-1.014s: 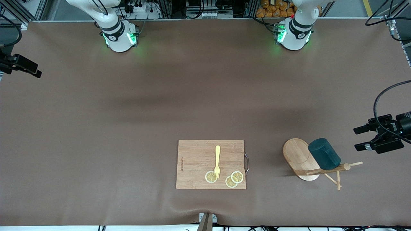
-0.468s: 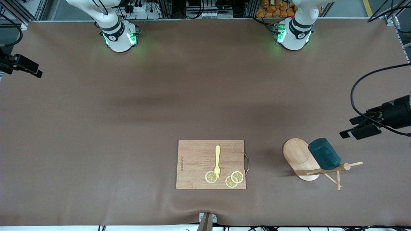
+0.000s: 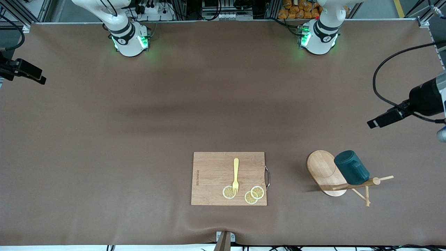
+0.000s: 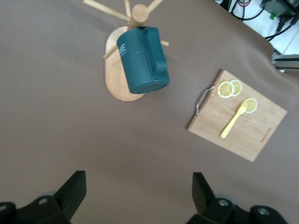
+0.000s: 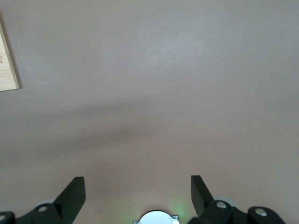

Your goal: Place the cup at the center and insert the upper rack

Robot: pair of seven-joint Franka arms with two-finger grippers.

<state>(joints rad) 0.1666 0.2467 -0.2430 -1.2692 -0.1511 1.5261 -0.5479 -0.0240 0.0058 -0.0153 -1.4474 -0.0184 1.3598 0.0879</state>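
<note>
Standing upright on the bench (image 3: 139,139), the upper rack (image 3: 325,172) carries the cup (image 3: 351,167), beside the cutting board (image 3: 212,177) toward the left arm's end. Above that end hangs the left hand (image 4: 135,196), fingers spread, empty. The right hand (image 5: 135,198) waits over bare cover, released.

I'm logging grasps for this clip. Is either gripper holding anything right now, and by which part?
Nothing is held. The left gripper is open above the table, apart from the cup hanging on the upper rack. The right gripper is open over bare table.
</note>
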